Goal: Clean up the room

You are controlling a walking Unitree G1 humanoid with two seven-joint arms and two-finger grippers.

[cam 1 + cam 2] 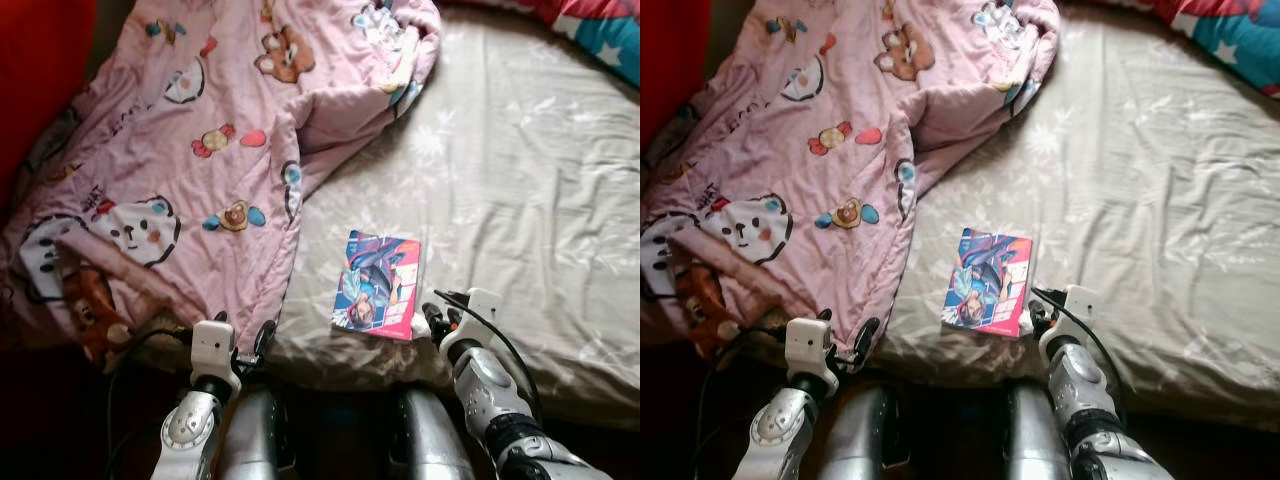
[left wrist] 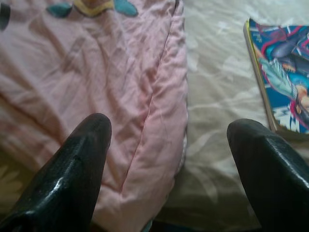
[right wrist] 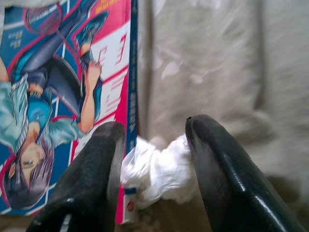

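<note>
A colourful comic book lies flat on the grey-beige sheet, near the bed's front edge. A crumpled white tissue sits against the book's right edge. My right gripper is at the bed's edge beside the book, its fingers open around the tissue. A pink quilt with cartoon bears is bunched over the left half of the bed. My left gripper stands open over the quilt's lower hem, with nothing between its fingers.
A red and blue star-patterned cover lies at the bed's far right corner. Something red stands along the far left. The sheet to the right of the book is bare and wrinkled. My legs stand against the bed's front edge.
</note>
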